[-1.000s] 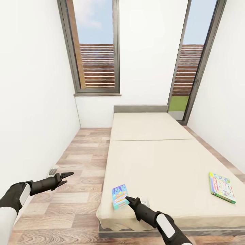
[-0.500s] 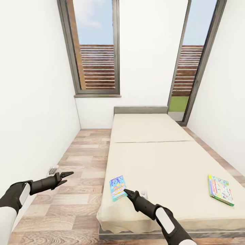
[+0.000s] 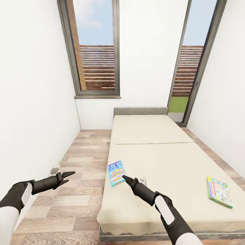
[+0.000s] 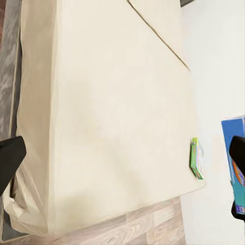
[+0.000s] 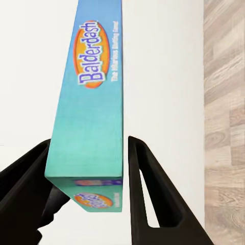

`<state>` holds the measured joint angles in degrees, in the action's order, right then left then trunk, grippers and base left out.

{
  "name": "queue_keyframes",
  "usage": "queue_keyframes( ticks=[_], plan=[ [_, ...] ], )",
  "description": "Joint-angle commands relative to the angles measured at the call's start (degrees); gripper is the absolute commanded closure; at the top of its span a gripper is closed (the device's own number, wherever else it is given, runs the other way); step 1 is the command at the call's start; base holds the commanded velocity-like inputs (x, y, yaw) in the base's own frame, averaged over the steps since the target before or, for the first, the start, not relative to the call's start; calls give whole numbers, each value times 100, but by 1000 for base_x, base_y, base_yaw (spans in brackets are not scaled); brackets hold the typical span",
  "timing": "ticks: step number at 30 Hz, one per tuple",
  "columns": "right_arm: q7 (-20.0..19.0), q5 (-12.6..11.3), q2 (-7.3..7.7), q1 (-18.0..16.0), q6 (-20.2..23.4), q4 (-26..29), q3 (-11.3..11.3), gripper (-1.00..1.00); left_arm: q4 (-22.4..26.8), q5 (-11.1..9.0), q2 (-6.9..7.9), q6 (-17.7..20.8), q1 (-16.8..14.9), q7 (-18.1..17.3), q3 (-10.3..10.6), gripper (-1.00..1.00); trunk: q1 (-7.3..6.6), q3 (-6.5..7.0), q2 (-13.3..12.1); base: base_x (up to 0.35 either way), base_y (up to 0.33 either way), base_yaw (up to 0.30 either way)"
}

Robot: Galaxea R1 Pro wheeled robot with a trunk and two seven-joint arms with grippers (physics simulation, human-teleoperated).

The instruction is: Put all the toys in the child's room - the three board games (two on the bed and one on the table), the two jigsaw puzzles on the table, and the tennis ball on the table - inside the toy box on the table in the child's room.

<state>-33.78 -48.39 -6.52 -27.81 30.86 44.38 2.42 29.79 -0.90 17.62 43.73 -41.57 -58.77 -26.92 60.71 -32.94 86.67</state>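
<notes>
Two board games are showing: the blue game (image 3: 116,173) is being pinched by the right gripper (image 3: 124,178) above the bed (image 3: 163,149) edge, gripped at one end so it can be carried; the pastel game (image 3: 219,192) is lying flat well apart. Left gripper (image 3: 68,175) is hanging spread and empty. Blue lid artwork is reading too small.

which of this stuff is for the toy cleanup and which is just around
For the job:
- blue board game, between the right gripper's fingers
- green-edged board game, flat on the bed

Just around:
- windows
- small white part of the left arm, by its wrist
</notes>
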Motion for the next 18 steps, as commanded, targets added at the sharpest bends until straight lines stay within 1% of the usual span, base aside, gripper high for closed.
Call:
queue_keyframes(
  ticks=[1,2,5,7,10,11,13,16,17,18],
  plan=[
    [3,0,4,11,28,106,67,100,0,-7,1,65,-3,-11,-15,-100,-23,13,-39,0,0,0],
    [-12,47,7,36,23,255,181,100,0,-7,3,84,-1,-11,-7,-100,-45,30,-79,0,0,0],
    [-29,84,9,54,16,459,267,100,15,-7,7,103,-6,-20,29,-100,-111,84,-199,0,0,0],
    [-38,95,24,55,10,556,282,100,25,-7,16,138,-7,-74,52,-100,-155,120,-279,0,0,0],
    [-45,96,128,52,-3,654,294,100,40,-3,26,223,-8,-265,74,-100,-221,174,-400,0,0,0],
    [-46,95,186,51,-7,681,297,100,60,-1,33,274,-8,-392,80,-100,-243,192,-440,0,0,0],
    [-48,94,237,50,-8,705,300,100,116,0,36,369,-8,-589,91,-100,-287,228,-520,0,0,0],
    [-49,89,267,49,-11,717,297,100,197,1,26,480,-9,-731,132,-100,-352,282,-640,0,0,0],
    [-53,87,283,48,-14,728,295,100,270,1,15,553,-9,-804,204,-100,-374,300,-680,0,0,0],
    [-58,87,287,48,-15,730,295,100,288,1,13,568,-9,-820,234,-100,-396,318,-721,0,0,0]
  ],
)
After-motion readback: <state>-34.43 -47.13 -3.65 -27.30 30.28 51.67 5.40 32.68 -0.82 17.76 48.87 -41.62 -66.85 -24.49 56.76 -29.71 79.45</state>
